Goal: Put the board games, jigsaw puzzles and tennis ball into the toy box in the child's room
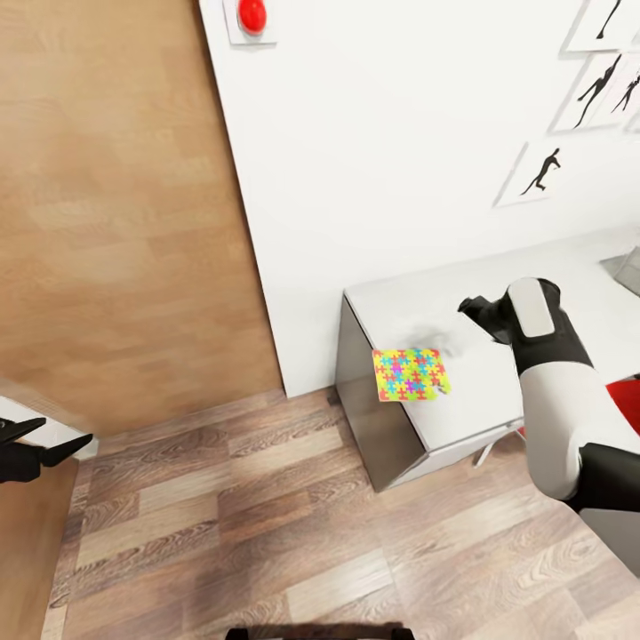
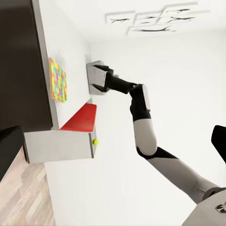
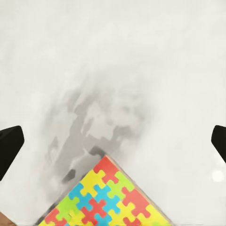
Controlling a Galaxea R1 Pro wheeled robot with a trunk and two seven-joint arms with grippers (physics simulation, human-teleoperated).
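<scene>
A jigsaw puzzle point(image 1: 411, 374) with a multicoloured piece pattern lies flat at the near corner of the pale table point(image 1: 462, 409). My right gripper point(image 1: 469, 309) hovers open just beyond it over bare table top. In the right wrist view a corner of the jigsaw puzzle point(image 3: 106, 200) points up between the widely spread fingertips point(image 3: 9, 146). The left wrist view shows the right gripper point(image 2: 98, 79) in front of the grey toy box point(image 2: 92, 70), and a small tennis ball point(image 2: 95, 141) farther along. My left gripper point(image 1: 67, 428) is open and empty, held above table height.
A red chair seat point(image 1: 627, 400) sits by the table's front. The white wall point(image 1: 373, 133) carries a red button point(image 1: 252, 15) and athlete silhouette pictures point(image 1: 542, 173). A wooden panel point(image 1: 116, 196) stands to the left. Wood-plank floor point(image 1: 267, 524) lies open before me.
</scene>
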